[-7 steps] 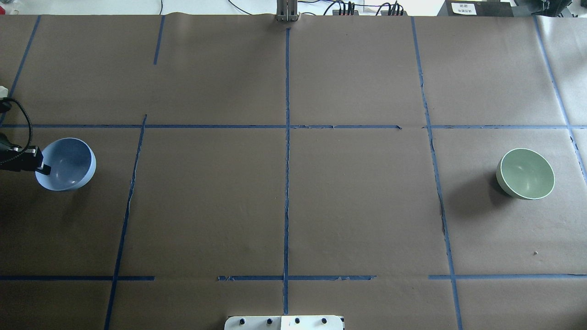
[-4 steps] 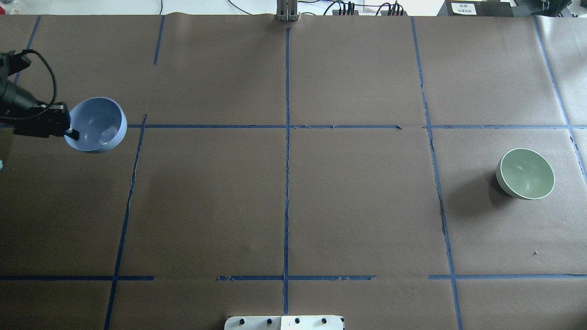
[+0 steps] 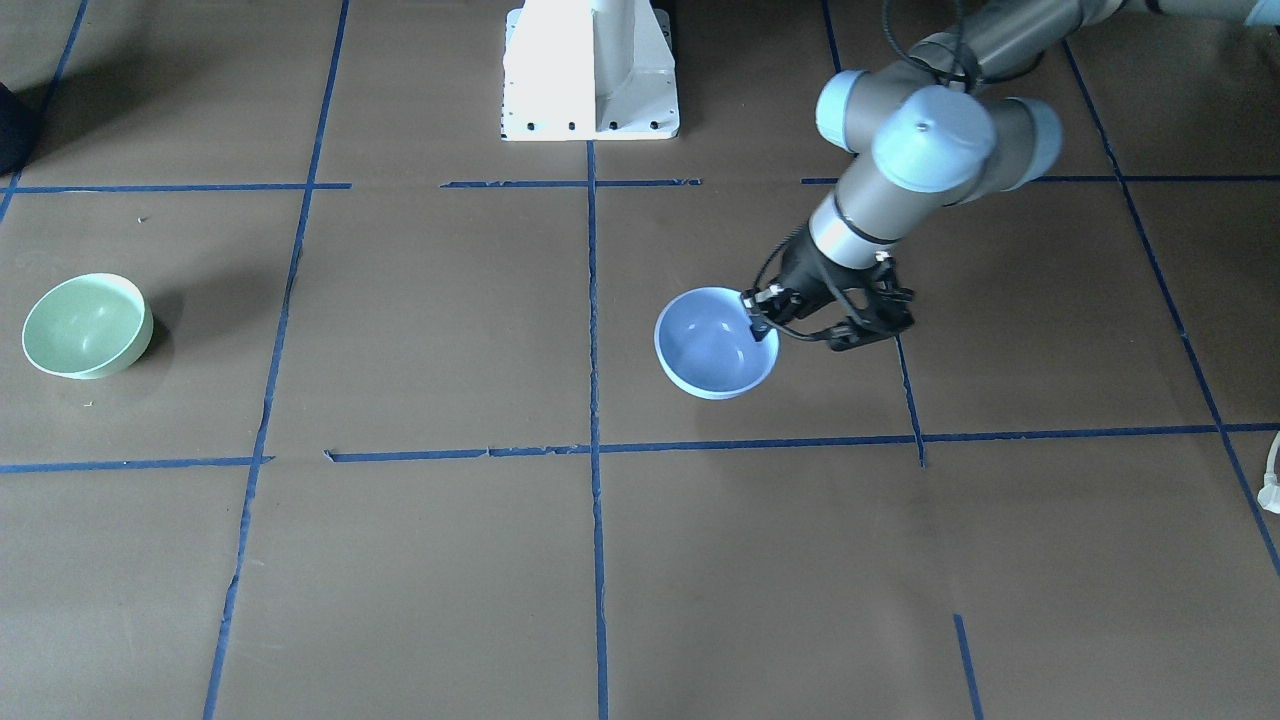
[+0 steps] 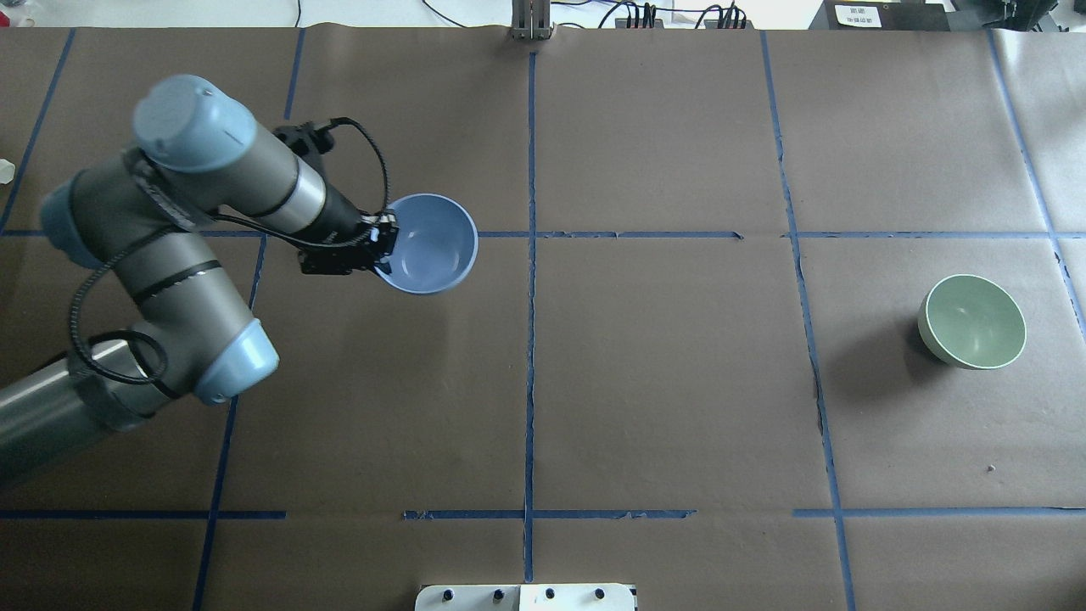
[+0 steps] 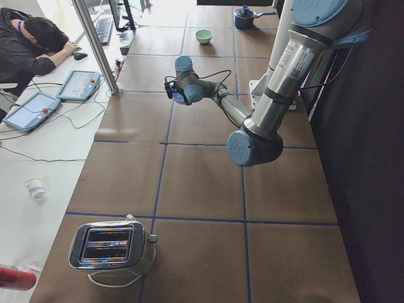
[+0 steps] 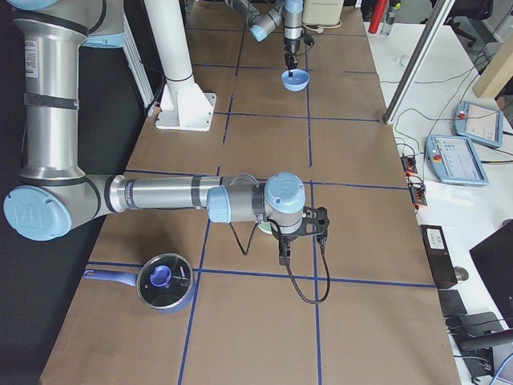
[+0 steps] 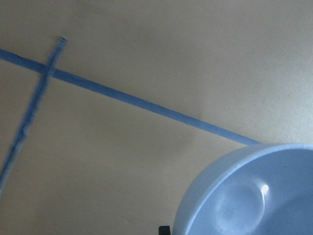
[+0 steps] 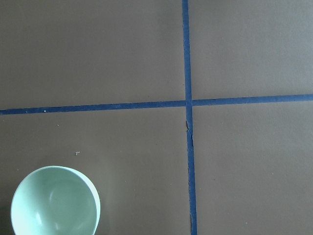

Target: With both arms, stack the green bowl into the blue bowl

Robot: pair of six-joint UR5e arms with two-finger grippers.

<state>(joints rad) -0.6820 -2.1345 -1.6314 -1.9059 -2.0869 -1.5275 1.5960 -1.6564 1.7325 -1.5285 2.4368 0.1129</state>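
Observation:
The blue bowl (image 4: 428, 246) hangs above the table left of the centre line, held by its rim; it also shows in the front view (image 3: 710, 345) and the left wrist view (image 7: 254, 196). My left gripper (image 4: 386, 242) is shut on that rim, one finger inside the bowl (image 3: 758, 318). The green bowl (image 4: 974, 322) sits upright on the table at the far right (image 3: 85, 325) and in the right wrist view's lower left (image 8: 54, 203). My right gripper (image 6: 300, 233) shows only in the exterior right view, above the green bowl's spot; it is open.
Blue tape lines (image 4: 530, 339) split the brown paper table into squares. The white pedestal base (image 3: 590, 70) stands at the robot's edge. A toaster (image 5: 113, 249) sits at the left end, a blue-lidded pot (image 6: 164, 281) at the right end. An operator (image 5: 28, 44) sits beside the table.
My left arm has carried the blue bowl from the table's left edge up and to the right, toward the centre line. The green bowl has not moved.

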